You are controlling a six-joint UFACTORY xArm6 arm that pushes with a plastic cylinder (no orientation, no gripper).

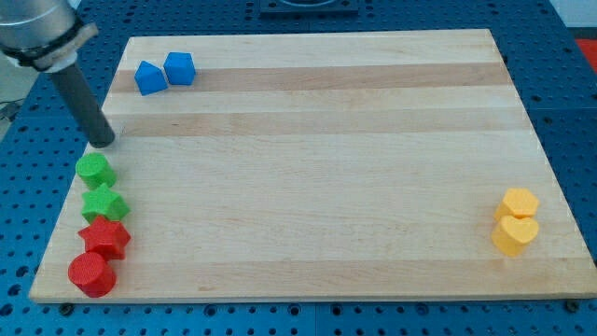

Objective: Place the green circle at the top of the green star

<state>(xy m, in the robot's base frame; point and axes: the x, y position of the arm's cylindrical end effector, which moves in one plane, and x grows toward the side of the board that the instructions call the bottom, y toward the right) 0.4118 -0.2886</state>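
Note:
The green circle (95, 170) lies near the board's left edge, directly above the green star (104, 203) and touching it. My tip (102, 142) rests on the board just above the green circle, a small gap away. The dark rod slants up to the view's top left.
A red star (105, 238) and a red circle (91, 274) continue the column below the green star. Two blue blocks (150, 77) (179, 68) sit at the top left. A yellow hexagon (519, 203) and a yellow heart (515, 234) sit at the right edge.

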